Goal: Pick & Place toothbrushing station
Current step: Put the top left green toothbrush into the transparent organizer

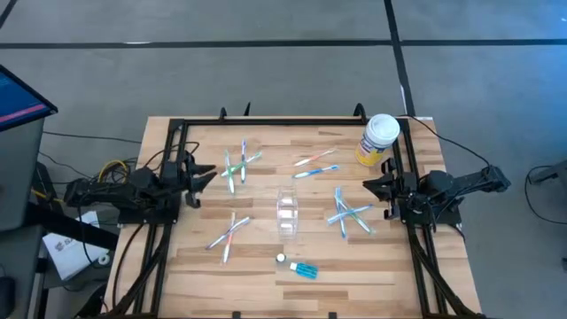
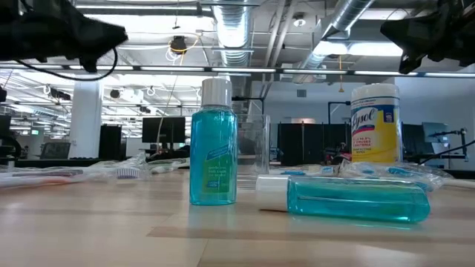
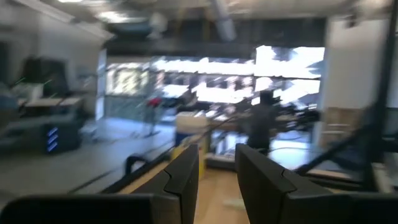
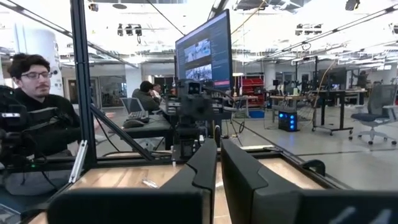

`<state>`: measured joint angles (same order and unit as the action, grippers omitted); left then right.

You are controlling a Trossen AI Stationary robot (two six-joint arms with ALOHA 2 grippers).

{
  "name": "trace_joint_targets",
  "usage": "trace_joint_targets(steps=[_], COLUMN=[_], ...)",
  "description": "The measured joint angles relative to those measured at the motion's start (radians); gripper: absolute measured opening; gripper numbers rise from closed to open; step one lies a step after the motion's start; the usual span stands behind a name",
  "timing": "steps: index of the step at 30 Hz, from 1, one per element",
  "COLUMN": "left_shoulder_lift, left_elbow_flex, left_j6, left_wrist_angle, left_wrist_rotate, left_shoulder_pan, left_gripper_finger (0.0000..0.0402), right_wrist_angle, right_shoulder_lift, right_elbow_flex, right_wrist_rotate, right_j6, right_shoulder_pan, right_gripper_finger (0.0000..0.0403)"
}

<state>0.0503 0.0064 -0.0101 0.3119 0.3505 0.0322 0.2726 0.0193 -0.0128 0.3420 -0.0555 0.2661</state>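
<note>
Two pincers are hanging at the table's edges, holding nothing: the left pincer (image 1: 211, 171) with a narrow gap, the right pincer (image 1: 370, 184) nearly closed. Between them the clear tumbler (image 1: 287, 213) is standing, hard to make out. Toothbrushes (image 1: 237, 165) are lying scattered; the tube (image 1: 299, 268) is lying nearer the front edge.

Left gripper (image 1: 211, 173) parted, right gripper (image 1: 369, 184) closed

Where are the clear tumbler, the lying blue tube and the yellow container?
clear tumbler (image 1: 288, 213): high view, middle of its clear body.
blue tube (image 1: 304, 270): high view, on the blue body, beside the white cap.
yellow container (image 1: 380, 139): high view, on its white lid.
</note>
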Motion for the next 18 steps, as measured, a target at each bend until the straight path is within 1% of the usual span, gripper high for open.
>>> trace_joint_targets(steps=[4,8,13,15,18], left_shoulder_lift=[0.083,0.183,0.318,0.374,0.451], left_elbow_flex=[0.007,0.07,0.142,0.155,0.17], left_j6=[-0.06,-0.129,-0.135,-0.176,-0.257], left_wrist_angle=[0.0,0.008,0.007,0.005,0.002], left_wrist_rotate=[0.111,0.238,0.326,0.357,0.367], left_shoulder_pan=[0.0,0.0,0.0,0.0,-0.001], left_gripper_finger=[0.0099,0.0099,0.0099,0.0099,0.0099], right_wrist_angle=[-0.002,-0.002,-0.005,-0.006,-0.006], right_shoulder_lift=[0.0,0.0,0.0,0.0,0.0], right_elbow_flex=[0.0,0.0,0.0,0.0,0.0], right_wrist_rotate=[0.0,0.0,0.0,0.0,0.0], right_j6=[0.001,0.003,0.003,0.003,0.003], right_shoulder_pan=[0.0,0.0,0.0,0.0,0.0], right_gripper_finger=[0.0015,0.0016,0.0013,0.0013,0.0013])
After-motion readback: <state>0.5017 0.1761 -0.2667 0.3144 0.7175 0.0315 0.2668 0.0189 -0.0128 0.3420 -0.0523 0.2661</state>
